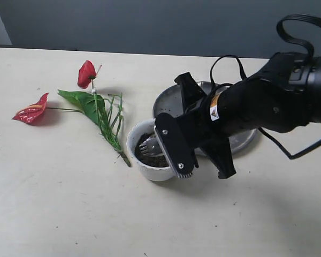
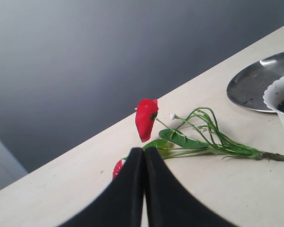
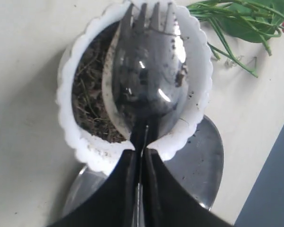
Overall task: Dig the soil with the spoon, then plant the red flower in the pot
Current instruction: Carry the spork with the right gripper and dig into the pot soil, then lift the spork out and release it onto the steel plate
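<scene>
Right wrist view | pot (image 3: 132, 75): soil (image 3: 87, 94), seemingly | right end effector (image 3: 141, 153) grips spoon (image 3: 146, 75)

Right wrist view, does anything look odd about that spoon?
Yes. The shiny silver metal spoon held by the right gripper over the white scalloped plastic pot has fork-like tines at its tip, and dark soil crumbs cling to its bowl.

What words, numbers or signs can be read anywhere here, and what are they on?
No words or numbers are readable in any view.
The only sign is a small warning-triangle sticker with an orange band above it on the right arm; any print on it is too small to read.
</scene>
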Controlling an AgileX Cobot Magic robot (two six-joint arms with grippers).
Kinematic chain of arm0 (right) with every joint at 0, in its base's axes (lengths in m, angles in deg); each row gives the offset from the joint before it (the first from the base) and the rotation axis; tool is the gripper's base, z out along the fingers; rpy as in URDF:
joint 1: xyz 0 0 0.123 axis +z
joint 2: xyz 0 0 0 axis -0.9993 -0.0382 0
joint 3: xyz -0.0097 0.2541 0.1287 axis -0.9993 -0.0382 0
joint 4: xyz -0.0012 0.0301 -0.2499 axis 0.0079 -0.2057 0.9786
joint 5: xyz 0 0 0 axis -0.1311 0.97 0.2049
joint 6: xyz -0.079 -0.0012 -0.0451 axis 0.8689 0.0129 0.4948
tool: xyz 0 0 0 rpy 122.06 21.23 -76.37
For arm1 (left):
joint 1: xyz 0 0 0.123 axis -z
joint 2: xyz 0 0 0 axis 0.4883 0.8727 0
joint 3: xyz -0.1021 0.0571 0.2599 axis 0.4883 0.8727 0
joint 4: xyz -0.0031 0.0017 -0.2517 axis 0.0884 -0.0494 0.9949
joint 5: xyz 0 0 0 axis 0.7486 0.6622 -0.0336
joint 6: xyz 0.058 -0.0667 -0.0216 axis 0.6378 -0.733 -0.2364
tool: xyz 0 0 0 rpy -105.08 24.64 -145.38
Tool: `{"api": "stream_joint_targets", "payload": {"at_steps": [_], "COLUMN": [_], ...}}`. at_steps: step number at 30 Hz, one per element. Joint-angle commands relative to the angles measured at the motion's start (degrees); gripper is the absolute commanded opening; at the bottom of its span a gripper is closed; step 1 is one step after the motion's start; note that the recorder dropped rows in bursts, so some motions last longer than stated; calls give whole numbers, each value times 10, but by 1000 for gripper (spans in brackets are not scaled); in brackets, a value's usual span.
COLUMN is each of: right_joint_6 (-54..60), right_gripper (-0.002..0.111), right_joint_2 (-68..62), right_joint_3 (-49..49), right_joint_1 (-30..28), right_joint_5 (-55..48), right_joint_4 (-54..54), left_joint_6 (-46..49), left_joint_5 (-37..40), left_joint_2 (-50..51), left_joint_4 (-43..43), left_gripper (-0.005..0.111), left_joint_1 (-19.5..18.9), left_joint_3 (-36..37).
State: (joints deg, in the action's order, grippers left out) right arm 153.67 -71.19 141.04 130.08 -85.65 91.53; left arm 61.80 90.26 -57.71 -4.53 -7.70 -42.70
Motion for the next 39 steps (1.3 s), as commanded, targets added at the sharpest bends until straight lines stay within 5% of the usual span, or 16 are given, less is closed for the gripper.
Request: {"api": "stream_joint_targets", "payload": {"at_steps": [1,19,25,39], "right_joint_6": [-17,-79,-214,-224], "right_gripper": [-1,-1,-1,-1], "right_joint_2": [-23,-102,-74,-123], "right_joint_3": [32,88,88,88], "right_joint_1": [1,1,1,1], "right_joint_5": [0,-54,-48,-68], "right_joint_4": [23,58,152,116], "left_joint_6": [-3,-3,-3,-3], "left_joint_5": [-6,-6,-6,-7], "left_joint_2": [-3,-3,-3,-3], "left_joint_4": [4,4,4,4], "left_gripper": [1,1,1,1], "left_joint_1": [4,4,4,4], "left_joint_3": [-1,-1,-1,-1]}}
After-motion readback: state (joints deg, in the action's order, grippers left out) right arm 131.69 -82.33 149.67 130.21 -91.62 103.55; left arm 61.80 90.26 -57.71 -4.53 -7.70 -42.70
